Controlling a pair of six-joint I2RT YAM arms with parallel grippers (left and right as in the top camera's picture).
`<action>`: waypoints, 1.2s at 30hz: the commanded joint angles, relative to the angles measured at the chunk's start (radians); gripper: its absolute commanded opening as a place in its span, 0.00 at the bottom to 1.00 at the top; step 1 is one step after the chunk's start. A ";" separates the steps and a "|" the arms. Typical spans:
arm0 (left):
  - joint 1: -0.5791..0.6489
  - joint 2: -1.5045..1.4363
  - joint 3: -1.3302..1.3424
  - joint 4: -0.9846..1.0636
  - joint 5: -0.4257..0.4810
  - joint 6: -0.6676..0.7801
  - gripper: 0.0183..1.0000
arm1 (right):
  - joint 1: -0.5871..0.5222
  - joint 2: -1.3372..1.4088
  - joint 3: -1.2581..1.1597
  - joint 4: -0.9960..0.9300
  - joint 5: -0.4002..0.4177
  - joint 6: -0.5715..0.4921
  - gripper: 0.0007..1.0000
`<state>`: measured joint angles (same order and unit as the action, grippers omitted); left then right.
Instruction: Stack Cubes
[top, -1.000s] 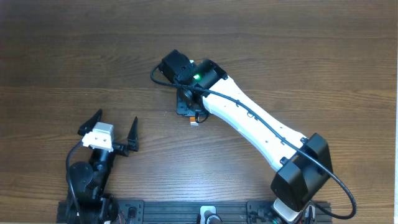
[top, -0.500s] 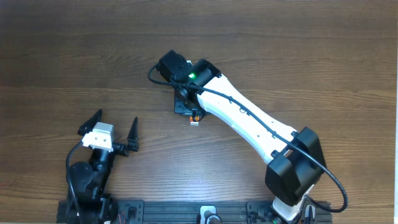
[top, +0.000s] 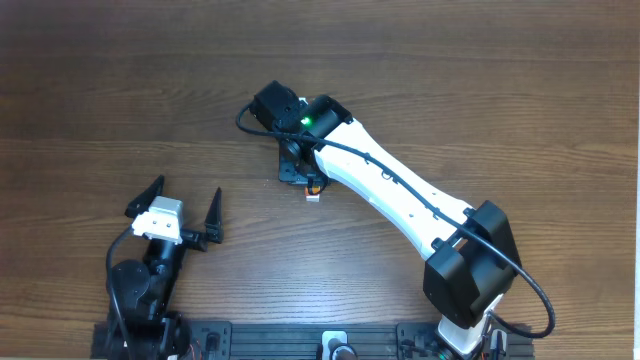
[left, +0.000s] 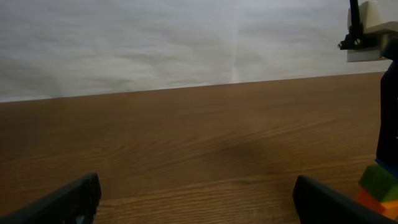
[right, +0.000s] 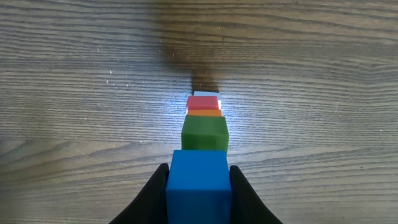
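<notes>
Right gripper (right: 198, 186), jaws clamped on blue cube (right: 198, 177), has crept slightly and now hangs directly over the green cube (right: 204, 134) topping the stack (right: 203, 112), so release looks next; left gripper (top: 188, 188) idles well clear of the stack, jaws apart.

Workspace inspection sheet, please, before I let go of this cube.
Surface: wooden table, grain visible.
Job's things: blue cube in line above green cube, orange cube, red cube and white piece; contact with green cannot be told.
Clutter: nothing seen.
Claws: right claw shut on blue cube; left claw open, apart from the cubes.
Cables: black cable along the right arm.
Surroundings: pale wall behind the table.
</notes>
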<state>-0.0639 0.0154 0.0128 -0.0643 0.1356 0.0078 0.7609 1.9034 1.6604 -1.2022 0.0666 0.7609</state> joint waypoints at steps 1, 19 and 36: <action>0.006 -0.009 -0.007 0.000 0.013 0.014 1.00 | -0.002 0.021 0.025 0.002 0.033 0.009 0.13; 0.006 -0.009 -0.007 0.000 0.013 0.014 1.00 | -0.008 0.044 0.025 0.005 0.032 0.009 0.25; 0.006 -0.009 -0.007 0.000 0.013 0.014 1.00 | -0.015 0.033 0.048 0.005 0.035 -0.027 0.99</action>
<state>-0.0639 0.0154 0.0128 -0.0643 0.1360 0.0082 0.7570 1.9350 1.6665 -1.1988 0.0856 0.7567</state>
